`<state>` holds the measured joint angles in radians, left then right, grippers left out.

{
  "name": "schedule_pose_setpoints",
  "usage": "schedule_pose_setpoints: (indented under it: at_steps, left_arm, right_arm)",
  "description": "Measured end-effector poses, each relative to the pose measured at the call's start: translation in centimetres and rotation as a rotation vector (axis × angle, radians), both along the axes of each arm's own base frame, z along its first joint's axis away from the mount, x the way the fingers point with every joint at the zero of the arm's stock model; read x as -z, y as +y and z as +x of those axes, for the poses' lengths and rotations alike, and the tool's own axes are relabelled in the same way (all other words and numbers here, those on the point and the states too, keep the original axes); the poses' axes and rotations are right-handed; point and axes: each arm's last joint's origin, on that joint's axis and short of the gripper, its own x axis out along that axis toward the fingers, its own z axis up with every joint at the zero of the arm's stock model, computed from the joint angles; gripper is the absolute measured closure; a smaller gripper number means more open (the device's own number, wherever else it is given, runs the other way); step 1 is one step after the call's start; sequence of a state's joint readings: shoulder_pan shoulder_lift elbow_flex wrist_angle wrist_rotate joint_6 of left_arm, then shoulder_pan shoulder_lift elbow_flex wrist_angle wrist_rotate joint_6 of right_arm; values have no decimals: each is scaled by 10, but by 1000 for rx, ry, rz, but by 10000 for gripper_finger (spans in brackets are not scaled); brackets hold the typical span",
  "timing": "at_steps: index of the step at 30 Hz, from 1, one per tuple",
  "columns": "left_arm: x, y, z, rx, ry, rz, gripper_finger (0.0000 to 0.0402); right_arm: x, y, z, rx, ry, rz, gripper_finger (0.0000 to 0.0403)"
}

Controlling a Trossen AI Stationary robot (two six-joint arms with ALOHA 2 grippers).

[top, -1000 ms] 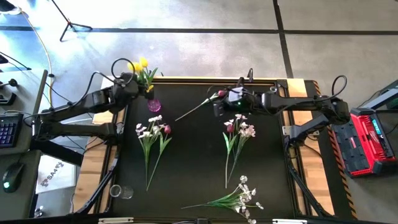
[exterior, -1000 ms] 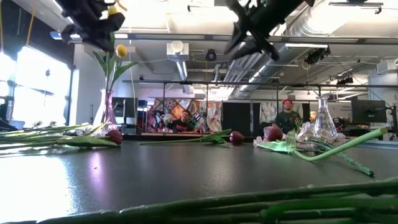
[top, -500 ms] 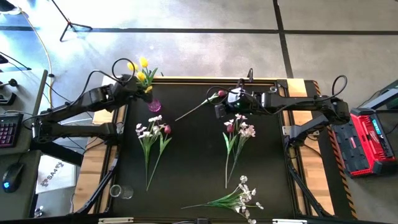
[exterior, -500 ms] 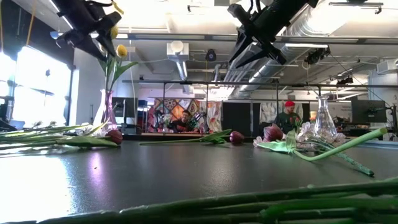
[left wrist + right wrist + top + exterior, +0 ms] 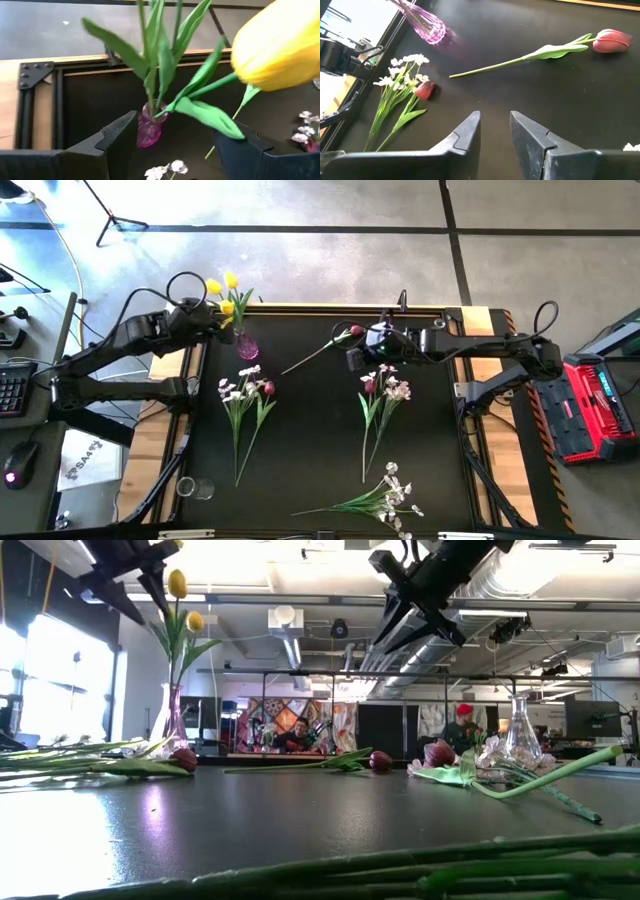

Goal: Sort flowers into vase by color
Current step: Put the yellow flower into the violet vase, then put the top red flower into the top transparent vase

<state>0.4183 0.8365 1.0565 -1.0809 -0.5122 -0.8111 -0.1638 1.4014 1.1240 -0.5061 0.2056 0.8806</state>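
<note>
The black matte surface (image 5: 320,470) is carrying scattered green-stemmed artificial flowers (image 5: 245,405). At its far left corner, yellow tulips (image 5: 225,292) are standing in the pink glass vase (image 5: 247,348); the left pincer (image 5: 205,320) is hanging beside them, spread and empty. The right pincer (image 5: 352,352), slightly parted, is hovering near the dark red tulip (image 5: 607,40) by the far edge; it should probably be lowering squarely over the stem.

A red case (image 5: 592,408) sits right of the table, a keyboard (image 5: 12,389) and mouse (image 5: 14,476) left
</note>
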Motion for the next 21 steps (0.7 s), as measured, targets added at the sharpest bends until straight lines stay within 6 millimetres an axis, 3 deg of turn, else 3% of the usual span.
schedule_pose_setpoints:
  at_steps: [10,21]
  left_arm:
    - [6,-1,-12,-177,90,25,167]
    - [10,-4,-17,-191,104,-43,167]
  right_arm:
    - [4,1,-4,-31,59,8,308]
    - [11,1,-12,-128,170,87,308]
